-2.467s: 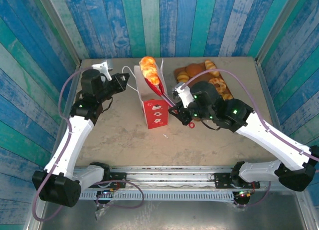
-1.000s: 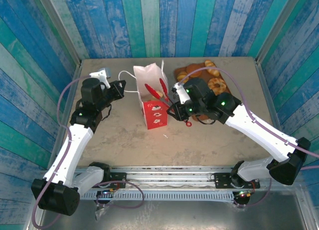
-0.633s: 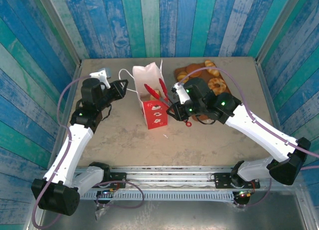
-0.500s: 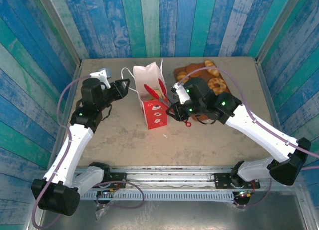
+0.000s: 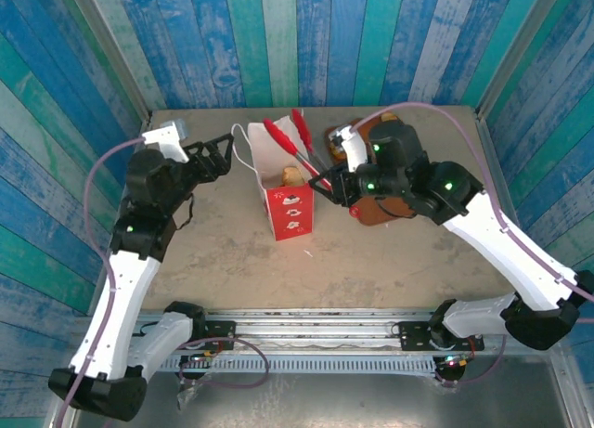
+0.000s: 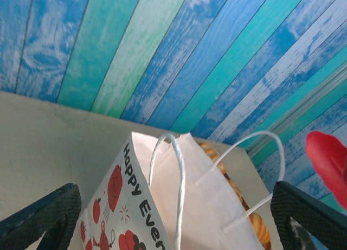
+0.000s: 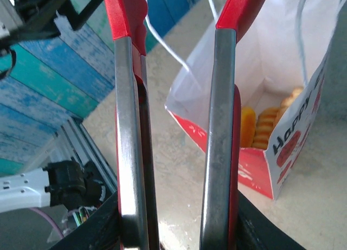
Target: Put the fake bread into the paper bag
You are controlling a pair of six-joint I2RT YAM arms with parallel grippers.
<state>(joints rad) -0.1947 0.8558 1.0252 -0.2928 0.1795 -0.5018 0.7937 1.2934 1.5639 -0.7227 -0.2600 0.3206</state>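
Entry: my right gripper [image 5: 334, 184] clamped the tongs [image 7: 130, 125] as its bread-carrying reach, tips empty ahead over the paper bag [image 5: 288, 214]; left gripper [image 5: 221, 154] gaped, handles [image 6: 180, 196] just ahead.

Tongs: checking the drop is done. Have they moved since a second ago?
Yes: the tongs have risen out of the paper bag, tips now beyond its far rim, toward the back wall.

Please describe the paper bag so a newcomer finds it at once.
Look at the beige table, at its back half. The paper bag stands there upright, left of the fake bread pile: white, with red strawberry prints and thin loop handles.
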